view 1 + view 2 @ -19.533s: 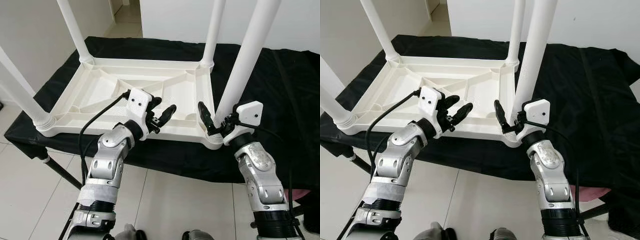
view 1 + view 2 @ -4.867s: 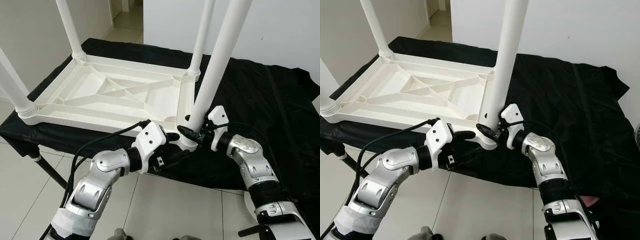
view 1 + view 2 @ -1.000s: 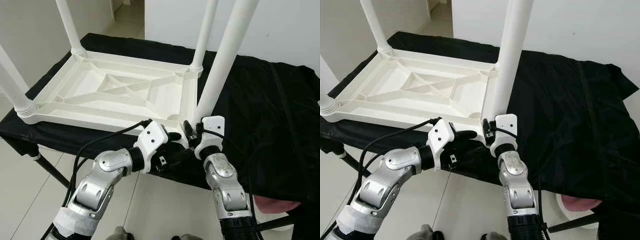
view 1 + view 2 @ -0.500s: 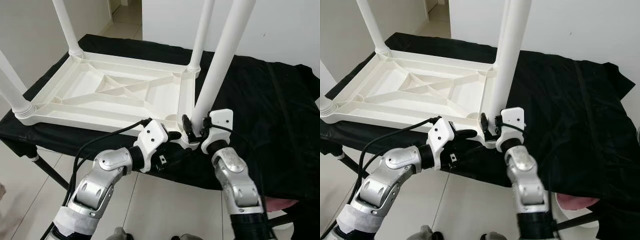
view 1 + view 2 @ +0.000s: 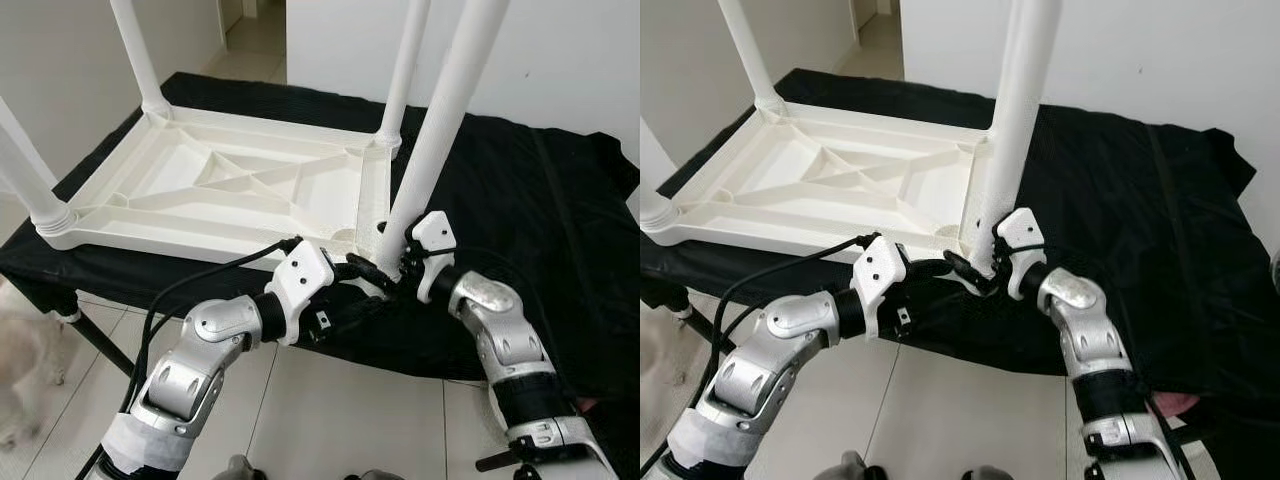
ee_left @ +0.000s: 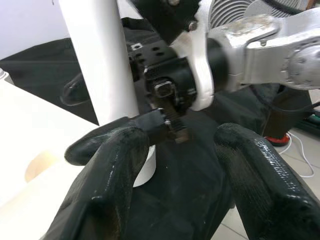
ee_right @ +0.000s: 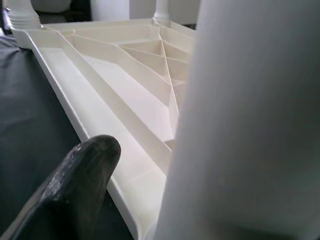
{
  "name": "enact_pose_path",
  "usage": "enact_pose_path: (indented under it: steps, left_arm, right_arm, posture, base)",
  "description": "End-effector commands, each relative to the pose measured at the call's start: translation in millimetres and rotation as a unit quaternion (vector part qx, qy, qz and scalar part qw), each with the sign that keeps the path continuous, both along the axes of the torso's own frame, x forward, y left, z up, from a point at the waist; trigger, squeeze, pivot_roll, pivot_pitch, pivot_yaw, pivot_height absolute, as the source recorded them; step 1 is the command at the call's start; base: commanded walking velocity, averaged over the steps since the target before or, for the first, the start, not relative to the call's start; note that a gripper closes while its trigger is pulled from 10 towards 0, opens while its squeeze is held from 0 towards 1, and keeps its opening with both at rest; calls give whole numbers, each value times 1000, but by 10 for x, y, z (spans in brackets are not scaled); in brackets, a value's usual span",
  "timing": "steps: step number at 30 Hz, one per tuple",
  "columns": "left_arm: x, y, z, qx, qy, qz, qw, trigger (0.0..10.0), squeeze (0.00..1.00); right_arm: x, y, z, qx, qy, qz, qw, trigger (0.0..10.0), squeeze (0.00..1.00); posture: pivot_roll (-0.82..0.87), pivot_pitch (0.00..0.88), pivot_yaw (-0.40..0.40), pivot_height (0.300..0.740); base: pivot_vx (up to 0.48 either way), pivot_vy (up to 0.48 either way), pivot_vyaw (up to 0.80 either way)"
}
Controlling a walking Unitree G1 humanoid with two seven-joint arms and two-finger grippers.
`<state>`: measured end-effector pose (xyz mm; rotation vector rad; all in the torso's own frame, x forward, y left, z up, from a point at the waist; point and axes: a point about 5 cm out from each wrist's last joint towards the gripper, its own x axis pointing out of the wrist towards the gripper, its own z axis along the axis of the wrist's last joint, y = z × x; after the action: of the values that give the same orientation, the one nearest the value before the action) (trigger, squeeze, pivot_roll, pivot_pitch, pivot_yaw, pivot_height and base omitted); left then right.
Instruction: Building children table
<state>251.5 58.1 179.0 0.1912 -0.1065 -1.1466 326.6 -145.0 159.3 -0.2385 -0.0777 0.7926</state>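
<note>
White plastic children's table point(image 5: 230, 190) lay upside down on a black cloth-covered stand point(image 5: 520, 200), legs up, presumably so they could be fitted from above. Right gripper point(image 5: 385, 272) stood open around the base of the near-right white tubular leg point(image 5: 440, 130), likely to seat or twist it. Left gripper point(image 6: 170, 165) hovered spread open just beside that corner, probably bracing.

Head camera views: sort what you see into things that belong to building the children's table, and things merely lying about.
Belongs to the job:
- upturned white table top
- near corner leg
- right gripper, open around that leg's base
- left gripper, beside the corner

Lying about:
- black cloth
- pink object on the floor
</note>
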Motion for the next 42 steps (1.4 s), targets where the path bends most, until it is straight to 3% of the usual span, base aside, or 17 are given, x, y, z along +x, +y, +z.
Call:
enact_pose_path:
  steps: [1,2,3,4,14,15,16,17,21,24,27,30,34,42]
  left_arm:
    - [-11,-14,14,2,-2,1,1000,10000,0]
    - [-15,-20,15,2,-3,1,1000,10000,0]
    - [-15,-20,15,2,-3,1,1000,10000,0]
    - [-13,-25,21,2,-4,1,1000,10000,0]
    - [-25,-17,56,-2,-6,4,1000,10000,0]
    - [-30,-15,59,-3,-5,4,1000,10000,0]
    - [-33,-14,61,-4,-5,4,1000,10000,0]
    - [-36,-14,64,-5,-4,4,1000,10000,0]
    - [-37,-14,65,-5,-4,4,1000,10000,0]
    - [-23,-10,75,-7,-5,5,1000,10000,0]
    - [-10,-14,85,-10,-6,6,1000,10000,0]
    - [-9,-17,85,-11,-6,6,1000,10000,0]
    - [0,-26,83,-11,-5,5,1000,10000,0]
    - [14,-26,89,-12,-7,7,1000,10000,0]
  right_arm:
    - [20,-19,-44,-15,9,3,1000,9294,0]
    - [62,-39,-53,-20,13,2,1000,4706,0]
    - [62,-39,-53,-20,13,2,1000,4706,0]
    - [103,-69,-75,-19,25,5,999,0,0]
    - [97,-148,-212,-28,54,32,998,0,0]
    - [83,-137,-219,-26,50,30,998,1686,0]
    - [81,-130,-225,-26,46,28,998,1686,0]
    - [83,-120,-215,-12,45,20,999,10000,0]
    - [87,-116,-207,-2,44,13,999,10000,0]
    - [100,-92,-149,23,23,-35,999,10000,0]
    - [102,-60,-63,58,-1,-120,991,10000,0]
    - [85,-32,-26,75,-8,-145,987,10000,0]
    - [-8,78,29,124,-17,-241,962,10000,0]
    - [-155,273,84,145,-27,-303,942,10000,0]
  posture:
    - [-74,12,-5,740]
    - [-74,12,-5,740]
    - [-74,12,-5,740]
    - [-65,15,1,740]
    - [-51,38,-4,740]
    - [-53,40,-2,740]
    - [-53,40,-2,740]
    - [-52,42,-1,740]
    - [-52,42,-1,740]
    - [-55,42,-4,740]
    - [-60,34,-8,740]
    - [-63,31,-7,740]
    - [-63,31,-7,740]
    - [-75,33,-19,740]
  base:
    - [0,0,0]
    - [0,0,0]
    - [0,0,0]
    - [0,0,0]
    - [0,0,0]
    - [0,0,0]
    - [0,0,0]
    - [0,0,0]
    - [0,0,0]
    - [0,0,0]
    - [0,0,0]
    - [0,0,0]
    - [0,0,0]
    - [0,0,0]
